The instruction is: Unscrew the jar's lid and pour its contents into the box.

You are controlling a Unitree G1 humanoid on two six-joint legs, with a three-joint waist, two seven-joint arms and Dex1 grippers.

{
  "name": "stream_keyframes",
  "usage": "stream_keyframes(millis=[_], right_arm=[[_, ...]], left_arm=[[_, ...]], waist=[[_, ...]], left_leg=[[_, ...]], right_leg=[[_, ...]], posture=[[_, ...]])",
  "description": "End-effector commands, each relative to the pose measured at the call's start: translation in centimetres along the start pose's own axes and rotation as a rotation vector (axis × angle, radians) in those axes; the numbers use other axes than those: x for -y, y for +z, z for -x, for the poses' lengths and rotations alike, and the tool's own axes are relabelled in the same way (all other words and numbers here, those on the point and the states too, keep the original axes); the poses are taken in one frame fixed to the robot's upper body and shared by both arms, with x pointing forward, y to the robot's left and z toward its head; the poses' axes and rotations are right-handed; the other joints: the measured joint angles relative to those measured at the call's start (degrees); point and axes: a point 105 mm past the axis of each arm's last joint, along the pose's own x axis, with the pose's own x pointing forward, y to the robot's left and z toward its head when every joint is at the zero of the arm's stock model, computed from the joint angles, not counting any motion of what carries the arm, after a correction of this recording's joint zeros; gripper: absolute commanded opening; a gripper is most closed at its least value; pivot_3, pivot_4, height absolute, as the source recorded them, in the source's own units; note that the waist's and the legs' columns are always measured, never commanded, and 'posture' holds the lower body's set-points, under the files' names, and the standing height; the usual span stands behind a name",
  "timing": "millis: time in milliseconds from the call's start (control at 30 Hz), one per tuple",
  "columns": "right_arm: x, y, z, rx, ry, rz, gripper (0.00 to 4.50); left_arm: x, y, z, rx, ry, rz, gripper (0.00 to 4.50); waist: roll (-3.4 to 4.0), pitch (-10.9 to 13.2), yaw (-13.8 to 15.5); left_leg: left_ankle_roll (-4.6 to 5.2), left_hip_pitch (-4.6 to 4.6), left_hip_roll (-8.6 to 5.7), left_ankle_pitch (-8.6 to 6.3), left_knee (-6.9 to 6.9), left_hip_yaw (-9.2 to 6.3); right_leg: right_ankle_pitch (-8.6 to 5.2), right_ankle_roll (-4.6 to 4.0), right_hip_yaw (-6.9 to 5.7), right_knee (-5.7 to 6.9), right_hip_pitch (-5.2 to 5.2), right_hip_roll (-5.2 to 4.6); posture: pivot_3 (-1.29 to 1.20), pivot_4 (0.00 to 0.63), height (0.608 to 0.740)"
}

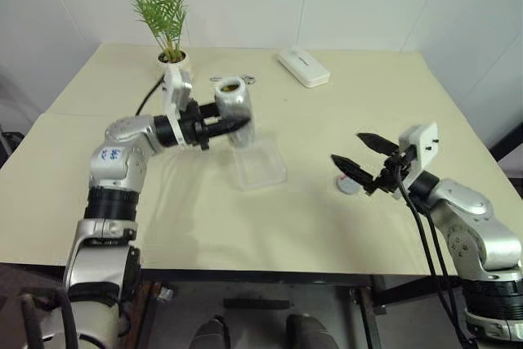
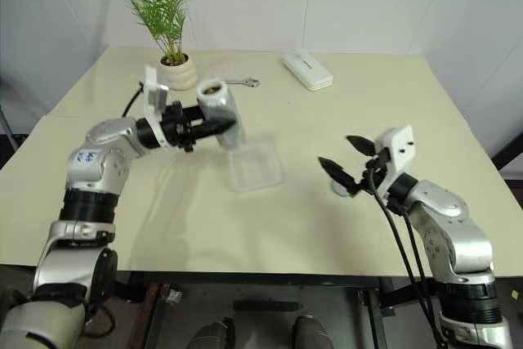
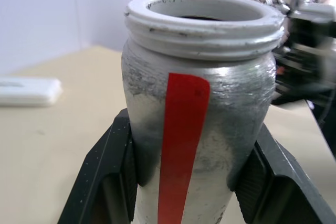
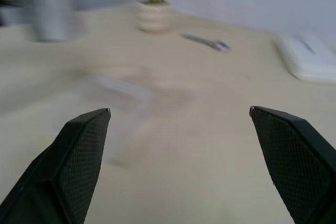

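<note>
Jar (image 1: 235, 112): held clear of the table, above the far-left edge of the box (image 1: 261, 166), mouth up and tipped slightly. The lid is off; the threaded rim is bare in the left wrist view. A few brownish pieces, the contents (image 1: 230, 86), show just inside the mouth. A red strip runs down the side.

Handling, judged: small plastic jar, probably light and stiff. The wall looks scuffed and cloudy, so some friction, though a round plastic body can still twist or slip in a two-point pinch. The best hold is the one now in use: mid-body, below the shoulder, leaving the mouth free. The contents look loose and hard and should tumble out at once on tilting; they may bounce.

Left gripper (image 1: 222, 123): fingers clamped on the jar's sides, one pad on either side of the red strip.

Box: clear, shallow, thin-walled, resting on the table just below and to the right of the jar. Likely very light and easy to shove if struck. Its low wall argues for a pour from close above its middle.

Lid (image 1: 349, 185): flat on the table, well to the right of the box, directly beneath the right gripper.

Right gripper (image 1: 359, 156): jaws spread wide, nothing between them, moving fast well above the lid.
</note>
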Motion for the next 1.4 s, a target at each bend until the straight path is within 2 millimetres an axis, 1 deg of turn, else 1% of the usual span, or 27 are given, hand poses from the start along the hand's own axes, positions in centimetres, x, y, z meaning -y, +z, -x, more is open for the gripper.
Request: stream_keyframes(millis=[33, 100, 167, 267, 367, 433, 467, 567, 633, 667, 733, 767, 800, 833, 867, 900, 933, 1000, 1100, 1133, 1167, 1200, 1233, 1300, 1333, 1367, 1400], right_arm=[[-1.9, 1.7, -0.7, 0.007, 0.049, 0.032, 4.47], [-2.6, 1.6, -0.8, -0.01, 0.076, 0.028, 4.47], [-2.8, 0.9, -0.5, -0.038, 0.075, 0.021, 4.47], [-2.4, 0.4, -0.1, -0.053, 0.046, 0.055, 4.47], [-1.6, -0.5, 0.6, -0.054, 0.016, 0.038, 4.47], [-1.2, -1.4, 1.0, -0.081, -0.001, 0.042, 4.47], [-1.2, -1.7, 1.2, -0.091, -0.006, 0.036, 4.47], [-1.3, -2.4, 1.4, -0.105, -0.012, 0.034, 4.47], [-1.1, -2.5, 1.3, -0.097, -0.028, 0.029, 4.47], [-1.1, -2.6, 1.3, -0.094, -0.032, 0.028, 4.47], [-1.1, -2.6, 1.2, -0.092, -0.033, 0.029, 4.47], [-1.0, -2.6, 1.2, -0.089, -0.037, 0.028, 4.47], [-1.0, -2.6, 1.2, -0.081, -0.045, 0.026, 4.47], [-0.9, -2.6, 1.2, -0.074, -0.057, 0.022, 4.47], [-0.8, -2.6, 1.2, -0.069, -0.066, 0.02, 4.47], [-0.7, -2.5, 1.2, -0.06, -0.078, 0.014, 4.47], [-0.6, -2.5, 1.2, -0.055, -0.086, 0.011, 4.47], [-0.5, -2.5, 1.2, -0.047, -0.099, 0.004, 4.47], [-0.5, -2.4, 1.1, -0.018, -0.119, -0.019, 4.47], [-0.5, -2.4, 1.0, -0.011, -0.122, -0.026, 4.47], [-0.6, -2.4, 0.9, -0.006, -0.122, -0.032, 4.47], [-0.7, -2.4, 0.7, -0.003, -0.121, -0.036, 4.47], [-0.8, -2.5, 0.6, 0.0, -0.119, -0.039, 4.47], [-0.9, -2.6, 0.4, 0.007, -0.123, -0.047, 4.47], [-0.8, -2.6, 0.4, 0.009, -0.125, -0.048, 4.47], [-0.8, -2.6, 0.4, 0.011, -0.127, -0.049, 4.47], [-0.8, -2.6, 0.3, 0.019, -0.131, -0.054, 4.47]], left_arm=[[-1.6, 0.1, 0.5, -0.074, 0.055, -0.078, 1.94], [-2.7, -0.6, 0.4, -0.141, 0.097, -0.129, 1.94], [-3.1, -0.6, -0.3, -0.18, 0.097, -0.167, 1.94], [-3.0, -1.0, -1.2, -0.252, 0.072, -0.248, 1.94], [-3.9, -3.2, -1.2, -0.438, 0.121, -0.319, 1.94], [-4.3, -3.5, -1.4, -0.482, 0.156, -0.378, 1.94], [-4.3, -3.1, -1.9, -0.46, 0.162, -0.426, 1.94], [-4.1, -3.1, -3.1, -0.533, 0.181, -0.717, 1.94], [-4.5, -2.7, -3.8, -0.528, 0.25, -0.884, 1.94], [-4.5, -2.3, -4.1, -0.526, 0.269, -1.024, 1.94], [-4.3, -2.0, -4.6, -0.514, 0.273, -1.175, 1.94], [-3.9, -1.7, -4.9, -0.504, 0.251, -1.282, 1.94], [-3.3, -1.1, -5.4, -0.49, 0.223, -1.487, 1.94], [-2.6, -1.3, -5.8, -0.493, 0.147, -1.701, 1.94], [-2.0, -1.7, -6.0, -0.483, 0.08, -1.842, 1.94], [-1.9, -1.6, -6.1, -0.477, 0.058, -1.991, 1.94], [-2.0, -1.5, -6.1, -0.468, 0.052, -2.08, 1.94], [-1.6, -1.8, -6.2, -0.42, 0.001, -2.223, 1.94], [-1.7, -2.9, -6.0, -0.382, -0.069, -2.416, 1.94], [-1.6, -2.9, -6.0, -0.354, -0.067, -2.448, 1.94], [-1.7, -3.2, -6.1, -0.359, -0.109, -2.469, 1.94], [-1.3, -2.9, -6.3, -0.314, -0.11, -2.496, 1.94], [-1.3, -3.0, -6.4, -0.326, -0.145, -2.511, 1.94], [-1.1, -2.5, -6.7, -0.291, -0.156, -2.576, 1.94], [-1.0, -2.3, -6.8, -0.285, -0.158, -2.591, 1.94], [-1.5, -2.5, -6.7, -0.329, -0.172, -2.573, 1.94], [-1.4, -2.3, -6.7, -0.306, -0.167, -2.58, 1.94]], waist=[[0.0, 0.0, 0.05], [0.0, 0.0, 0.19], [0.0, 0.0, 0.25], [-0.03, 0.02, 0.87], [-0.03, 0.01, 1.45], [-0.03, 0.01, 1.5], [-0.03, 0.01, 1.47], [-0.04, 0.02, 1.52], [-0.04, 0.02, 1.52], [-0.04, 0.02, 1.53], [-0.04, 0.02, 1.54], [-0.04, 0.02, 1.52], [-0.04, 0.02, 1.5], [-0.04, 0.02, 1.46], [-0.05, 0.03, 1.48], [-0.05, 0.03, 1.55], [-0.05, 0.03, 1.69], [-0.05, 0.03, 1.76], [-0.05, 0.03, 1.86], [-0.05, 0.03, 1.87], [-0.05, 0.03, 1.91], [-0.05, 0.03, 1.81], [-0.05, 0.03, 1.72], [-0.05, 0.03, 1.77], [-0.05, 0.03, 1.77], [-0.05, 0.03, 1.77], [-0.05, 0.03, 1.75]], left_leg=[[-0.02, 0.0, 0.0, -0.01, 0.0, 0.01], [-0.02, -0.02, -0.02, -0.02, 0.0, 0.02], [-0.01, -0.05, -0.02, -0.02, 0.0, 0.02], [0.01, -0.12, -0.01, -0.06, -0.01, 0.01], [0.03, -0.16, -0.01, -0.12, -0.01, 0.05], [0.04, -0.16, -0.02, -0.13, -0.01, 0.07], [0.04, -0.15, -0.02, -0.14, -0.01, 0.07], [0.04, -0.16, -0.01, -0.14, -0.01, 0.07], [0.03, -0.15, -0.01, -0.14, -0.01, 0.08], [0.03, -0.15, -0.01, -0.14, -0.01, 0.08], [0.02, -0.12, -0.01, -0.14, 0.0, 0.08], [0.02, -0.12, -0.01, -0.13, 0.0, 0.08], [0.01, -0.12, -0.01, -0.13, 0.0, 0.09], [0.01, -0.11, -0.01, -0.13, 0.0, 0.11], [0.01, -0.1, -0.01, -0.13, -0.01, 0.11], [-0.01, -0.1, -0.01, -0.14, -0.02, 0.11], [-0.02, -0.1, -0.01, -0.15, -0.02, 0.13], [-0.03, -0.1, -0.04, -0.15, -0.01, 0.15], [-0.03, -0.11, -0.04, -0.15, -0.01, 0.15], [-0.03, -0.1, -0.03, -0.15, -0.01, 0.15], [-0.03, -0.1, -0.03, -0.15, -0.01, 0.15], [-0.03, -0.11, -0.03, -0.16, -0.01, 0.15], [-0.03, -0.11, -0.03, -0.16, -0.01, 0.16], [-0.03, -0.12, -0.03, -0.16, -0.02, 0.16], [-0.03, -0.12, -0.03, -0.16, -0.02, 0.16], [-0.03, -0.12, -0.03, -0.16, -0.02, 0.16], [-0.04, -0.12, -0.03, -0.16, -0.02, 0.17]], right_leg=[[0.0, 0.0, 0.0, -0.04, 0.01, 0.0], [0.0, 0.0, 0.0, -0.08, 0.01, -0.01], [0.0, 0.0, 0.0, -0.12, 0.01, -0.01], [0.0, 0.01, -0.05, -0.23, 0.0, -0.01], [-0.01, 0.02, -0.03, -0.31, 0.0, -0.01], [-0.03, 0.06, -0.02, -0.31, 0.0, -0.01], [-0.04, 0.07, -0.01, -0.3, 0.0, -0.01], [-0.04, 0.08, -0.01, -0.28, -0.02, 0.0], [-0.04, 0.08, 0.0, -0.28, -0.01, -0.01], [-0.04, 0.08, 0.02, -0.26, -0.01, -0.01], [-0.04, 0.09, 0.02, -0.25, -0.01, -0.01], [-0.03, 0.1, 0.02, -0.24, -0.01, -0.01], [-0.03, 0.1, 0.03, -0.23, -0.01, -0.01], [-0.03, 0.1, 0.04, -0.22, -0.01, 0.0], [-0.03, 0.1, 0.04, -0.23, -0.02, 0.0], [-0.03, 0.11, 0.06, -0.22, -0.02, 0.0], [-0.03, 0.11, 0.06, -0.24, -0.02, 0.0], [-0.03, 0.14, 0.07, -0.26, -0.01, -0.02], [-0.03, 0.15, 0.06, -0.24, -0.01, -0.02], [-0.03, 0.16, 0.05, -0.23, -0.01, -0.02], [-0.03, 0.16, 0.05, -0.22, -0.02, -0.01], [-0.03, 0.16, 0.05, -0.22, -0.02, -0.01], [-0.03, 0.16, 0.05, -0.22, -0.03, -0.01], [-0.04, 0.16, 0.05, -0.21, -0.05, -0.01], [-0.04, 0.17, 0.05, -0.21, -0.05, -0.01], [-0.04, 0.17, 0.05, -0.21, -0.05, -0.01], [-0.05, 0.18, 0.05, -0.21, -0.05, -0.01]], posture=[[0.0, 0.15, 0.74], [0.0, 0.15, 0.74], [0.0, 0.15, 0.74], [0.0, 0.15, 0.74], [0.0, 0.15, 0.74], [0.0, 0.15, 0.74], [0.0, 0.15, 0.74], [0.0, 0.15, 0.74], [0.0, 0.15, 0.74], [0.0, 0.15, 0.74], [0.0, 0.15, 0.74], [0.0, 0.15, 0.74], [0.0, 0.15, 0.74], [0.0, 0.15, 0.74], [0.0, 0.15, 0.74], [0.0, 0.15, 0.74], [0.0, 0.15, 0.74], [0.0, 0.15, 0.74], [0.0, 0.15, 0.74], [0.0, 0.15, 0.74], [0.0, 0.15, 0.74], [0.0, 0.15, 0.74], [0.0, 0.15, 0.74], [0.0, 0.15, 0.74], [0.0, 0.15, 0.74], [0.0, 0.15, 0.74], [0.0, 0.15, 0.74]])
